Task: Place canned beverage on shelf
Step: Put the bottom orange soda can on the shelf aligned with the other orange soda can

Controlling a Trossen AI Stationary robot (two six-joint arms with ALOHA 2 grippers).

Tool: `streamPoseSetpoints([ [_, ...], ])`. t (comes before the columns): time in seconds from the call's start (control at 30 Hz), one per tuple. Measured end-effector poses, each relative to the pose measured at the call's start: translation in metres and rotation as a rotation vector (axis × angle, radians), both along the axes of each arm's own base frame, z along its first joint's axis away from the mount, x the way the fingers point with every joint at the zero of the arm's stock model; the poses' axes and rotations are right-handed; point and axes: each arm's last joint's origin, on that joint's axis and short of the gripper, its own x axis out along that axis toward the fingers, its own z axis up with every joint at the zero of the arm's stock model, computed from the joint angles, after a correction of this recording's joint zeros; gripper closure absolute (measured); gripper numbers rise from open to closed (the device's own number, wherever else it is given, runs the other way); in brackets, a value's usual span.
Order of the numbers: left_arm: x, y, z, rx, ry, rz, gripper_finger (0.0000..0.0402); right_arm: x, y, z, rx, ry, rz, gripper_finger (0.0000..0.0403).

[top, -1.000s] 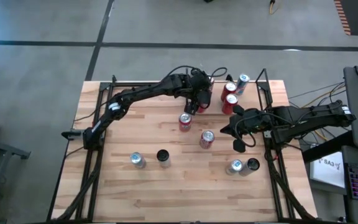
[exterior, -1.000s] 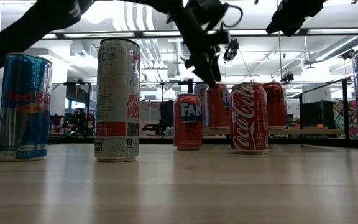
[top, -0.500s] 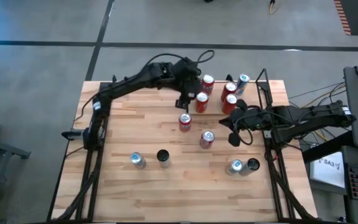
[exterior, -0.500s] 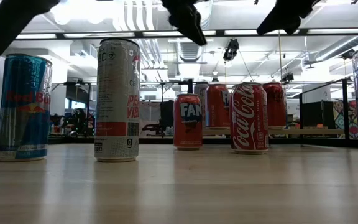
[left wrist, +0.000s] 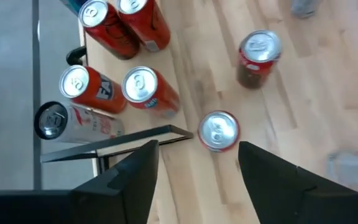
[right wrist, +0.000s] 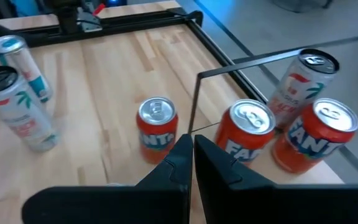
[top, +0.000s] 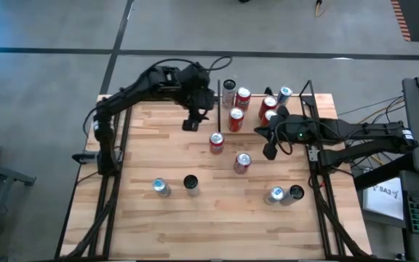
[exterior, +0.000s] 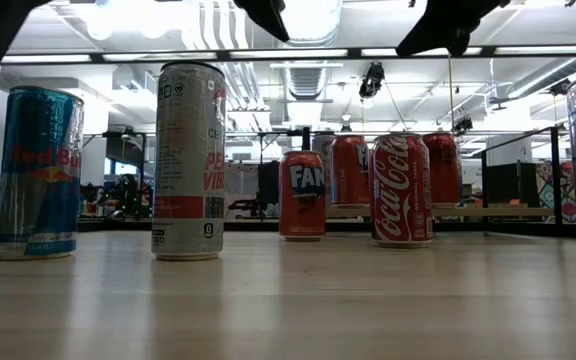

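Note:
The shelf (top: 254, 108), a light-wood board with black rods and posts, stands at the table's far edge and holds several upright cans, among them a white can (left wrist: 73, 123) and two orange Fanta cans (left wrist: 149, 91). My left gripper (top: 193, 121) hangs open, raised above the table left of the shelf, with nothing between its fingers (left wrist: 129, 180). A red can (top: 216, 141) and another red can (top: 242, 161) stand on the tabletop near the shelf. My right gripper (top: 269, 151) is shut and empty, in the air by the shelf's near edge.
More cans stand nearer the front: a silver one (top: 161, 187), a black-topped one (top: 190, 182), and a pair (top: 285, 193) at the right. The shelf's black corner post (right wrist: 194, 102) rises just beyond my right gripper. Bare tabletop (top: 158, 138) lies at the left.
My left gripper has risen from among the cans on the shelf and drawn back toward the table's left edge, leaving them standing. The cans that its arm covered now show. My right gripper has shifted a little toward the far edge.

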Motion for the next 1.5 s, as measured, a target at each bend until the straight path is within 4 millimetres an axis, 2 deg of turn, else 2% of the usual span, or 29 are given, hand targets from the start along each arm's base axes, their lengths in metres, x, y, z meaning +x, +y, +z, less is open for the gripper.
streamPoseSetpoints([
  [0.2,-0.028,-0.008,0.009,-0.017,-0.064,0.034,0.0211,0.007,-0.006,-0.004,-0.017,0.016,-0.019,0.0394],
  [0.33,-0.044,-0.014,0.004,-0.005,-0.172,0.049,0.0212,0.016,-0.009,-0.009,-0.025,0.037,-0.016,0.0394],
  [0.57,-0.065,-0.020,-0.033,0.010,-0.365,0.101,0.0212,0.030,-0.019,-0.013,-0.019,0.070,-0.053,0.0394],
  [0.73,-0.071,-0.020,-0.065,0.043,-0.477,0.162,0.0212,0.041,-0.030,-0.009,0.010,0.078,-0.077,0.0394],
  [1.0,-0.076,-0.018,-0.091,0.126,-0.640,0.208,0.0212,0.063,-0.061,-0.007,0.069,0.124,-0.128,0.0394],
  [1.2,-0.076,-0.016,-0.090,0.160,-0.684,0.200,0.0212,0.081,-0.092,-0.011,0.092,0.192,-0.206,0.0394],
  [1.5,-0.078,-0.010,-0.090,0.247,-0.664,0.206,0.0212,0.099,-0.136,-0.017,0.150,0.266,-0.184,0.0394],
])
